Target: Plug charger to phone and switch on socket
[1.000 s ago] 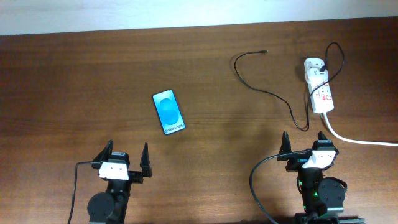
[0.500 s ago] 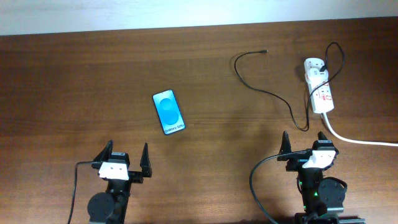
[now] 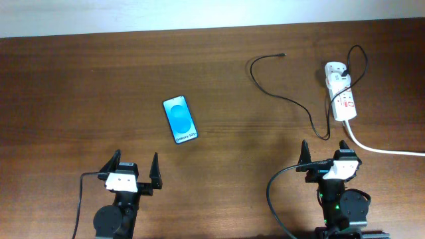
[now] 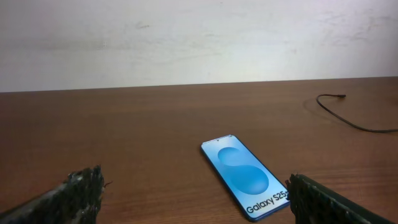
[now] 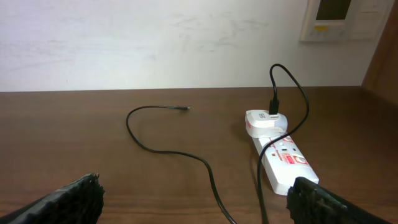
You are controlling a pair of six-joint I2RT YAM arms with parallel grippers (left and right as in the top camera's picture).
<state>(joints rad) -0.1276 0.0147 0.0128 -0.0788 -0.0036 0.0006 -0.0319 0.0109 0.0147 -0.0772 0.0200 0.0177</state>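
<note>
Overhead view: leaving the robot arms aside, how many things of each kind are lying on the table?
Phone: 1
Charger cable: 1
Power strip: 1
Total: 3

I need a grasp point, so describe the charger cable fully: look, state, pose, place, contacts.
The charger is a long, thin black cable, seemingly rubbery, lying slack in loose curves on the brown wooden table. Its small connector tip lies free at the far side, touching only the table, well apart from the phone. The other end arches up and down into a black plug seated in a white block at the socket's far end. Nothing grips it.
</note>
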